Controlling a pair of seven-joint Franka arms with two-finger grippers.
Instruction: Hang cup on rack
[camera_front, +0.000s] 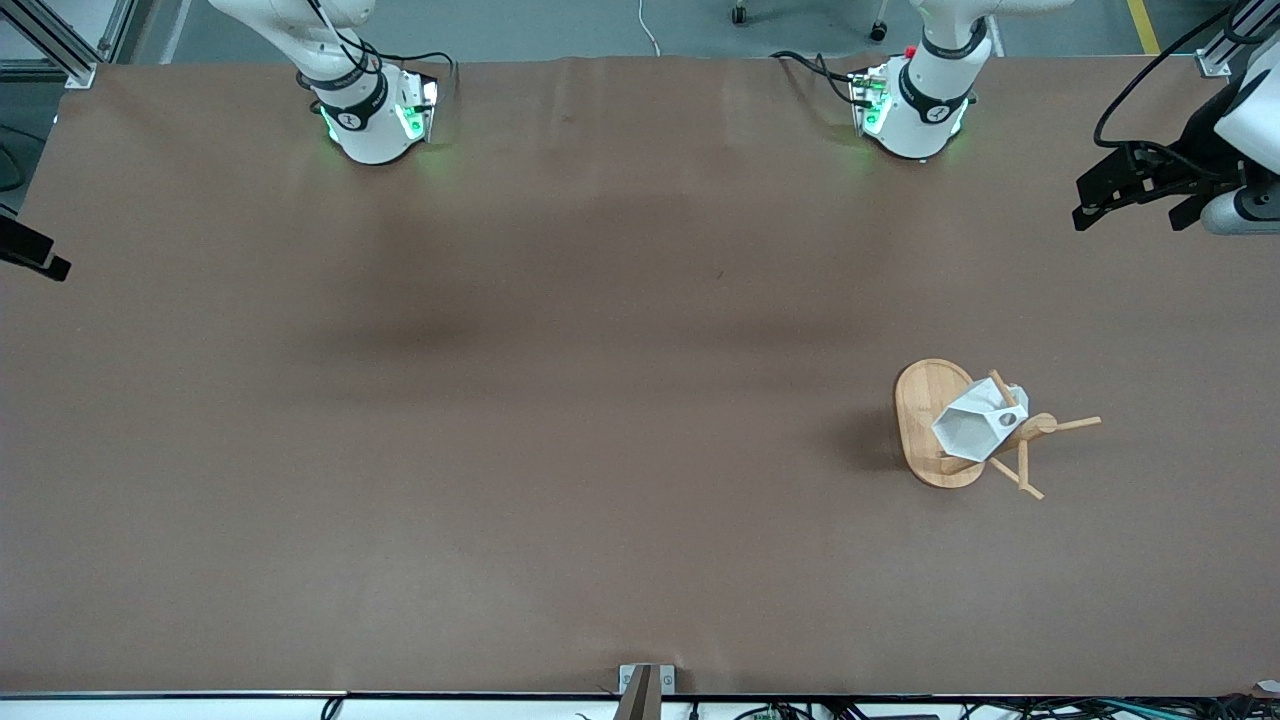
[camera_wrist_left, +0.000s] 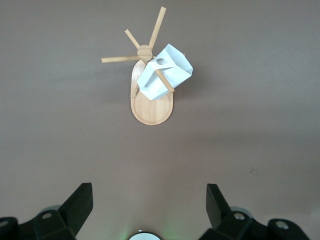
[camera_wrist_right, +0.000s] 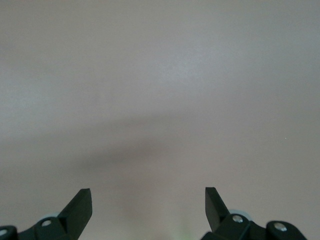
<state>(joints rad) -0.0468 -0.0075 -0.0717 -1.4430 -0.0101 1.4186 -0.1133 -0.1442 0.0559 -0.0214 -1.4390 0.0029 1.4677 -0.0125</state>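
The rack (camera_front: 935, 425) is sitting in the lower right part of the front frame, toward the left arm's end of the table (camera_front: 560, 400), its oval bamboo base lying flat on the brown cover. The cup (camera_front: 978, 424) is hanging on the rack, one peg passing through the round hole of its handle, its faceted white body tilting over the base with the wide mouth facing toward the centre of the frame. Other thin pegs are sticking out from the post toward the right edge and the lower right of the front frame, past the rim of the base.

The left gripper (camera_front: 1130, 195) is hovering at the upper right edge of the front frame, high over the table's end, well apart from the rack. In the left wrist view the left gripper (camera_wrist_left: 149, 200) is showing its two dark fingers spread wide, with nothing between them, and the rack (camera_wrist_left: 152, 107) with the cup (camera_wrist_left: 167, 75) is appearing in the upper middle of that frame, with bare cover between them and the fingers.

The right gripper (camera_front: 30, 255) is only peeking in at the middle of the left edge of the front frame, over the table's border. In the right wrist view the right gripper (camera_wrist_right: 148, 200) is holding its fingers wide apart too, gripping nothing, over plain cover.

A broad stretch of uncovered brown surface is lying open across the centre and left of the front frame, running to the table's lower edge.
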